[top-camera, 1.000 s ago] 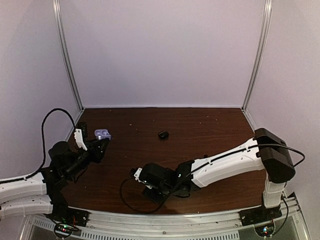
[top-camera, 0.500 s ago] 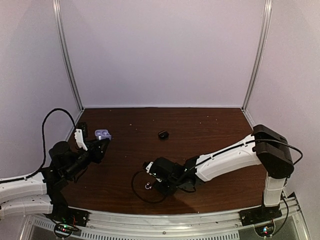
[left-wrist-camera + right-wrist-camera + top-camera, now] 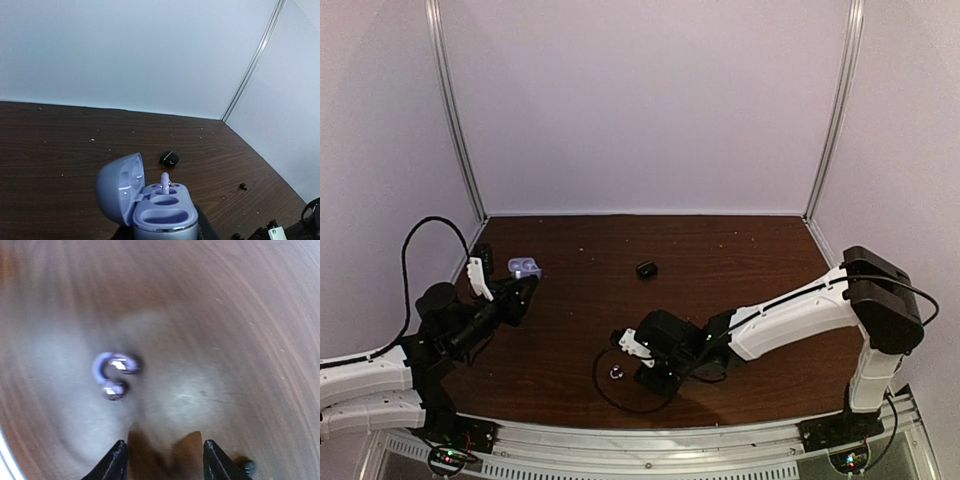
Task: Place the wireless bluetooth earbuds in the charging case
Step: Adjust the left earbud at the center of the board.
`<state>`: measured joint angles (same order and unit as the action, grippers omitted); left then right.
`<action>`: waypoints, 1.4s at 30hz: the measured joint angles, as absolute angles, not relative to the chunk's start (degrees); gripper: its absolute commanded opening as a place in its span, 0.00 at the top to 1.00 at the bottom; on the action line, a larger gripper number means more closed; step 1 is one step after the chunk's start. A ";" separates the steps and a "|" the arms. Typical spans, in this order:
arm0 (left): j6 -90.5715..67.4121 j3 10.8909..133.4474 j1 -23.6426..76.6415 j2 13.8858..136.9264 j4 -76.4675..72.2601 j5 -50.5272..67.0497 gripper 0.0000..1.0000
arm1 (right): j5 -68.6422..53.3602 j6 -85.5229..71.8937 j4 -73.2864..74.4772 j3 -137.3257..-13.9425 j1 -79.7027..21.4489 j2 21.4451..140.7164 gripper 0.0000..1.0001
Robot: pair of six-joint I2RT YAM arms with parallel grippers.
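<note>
Left wrist: open lavender case (image 3: 162, 218) holds one earbud (image 3: 165, 181).

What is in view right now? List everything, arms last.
lavender charging case: one, pale lavender, lid open, held at the table's left side; a lavender stem sticks up from its far recess, likely a seated bud.
black case: one, black, on the table near the middle.
lavender earbud: one, shiny lavender, lying on the table just ahead of the right tool; blurred.
small black piece: one, black, on the table right of the black case; too small to identify, possibly a bud.
table: one, dark brown wood.
walls: pale panels on three sides.
cable: one black loop on the table by the right arm.
left tool: shut on the lavender charging case.
right tool: open, empty, low over the table.
</note>
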<state>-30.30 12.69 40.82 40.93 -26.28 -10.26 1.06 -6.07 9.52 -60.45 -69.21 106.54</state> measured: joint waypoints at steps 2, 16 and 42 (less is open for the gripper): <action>-30.30 12.69 40.80 40.99 -26.30 -10.24 1.00 | -0.58 -5.69 9.19 -60.97 -70.78 107.02 0.52; -30.04 12.69 40.80 41.52 -26.37 -10.22 1.00 | -0.95 -6.66 7.88 -67.00 -70.26 112.97 0.68; -29.43 12.78 40.80 43.07 -26.92 -9.82 1.00 | -13.78 13.87 5.74 -64.55 -61.63 110.10 0.52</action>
